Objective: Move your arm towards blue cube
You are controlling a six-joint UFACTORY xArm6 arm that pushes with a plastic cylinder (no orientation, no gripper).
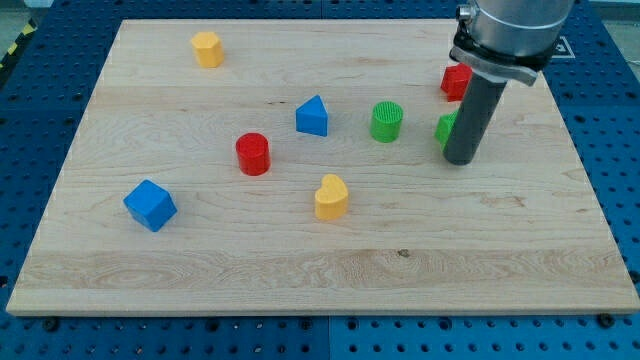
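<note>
The blue cube [150, 205] lies on the wooden board [300, 280] at the view's left, toward the bottom. My tip [459, 160] rests on the board at the view's right, far from the cube. It stands just right of a green cylinder [387, 121] and touches or partly hides a green block [446, 128]. A red block [456, 82] sits just above, partly behind the rod.
A blue triangular block [313, 117], a red cylinder [253, 153] and a yellow heart-shaped block [331, 197] lie between my tip and the blue cube. A yellow block [207, 48] sits at the view's top left. The board lies on a blue perforated table [610, 130].
</note>
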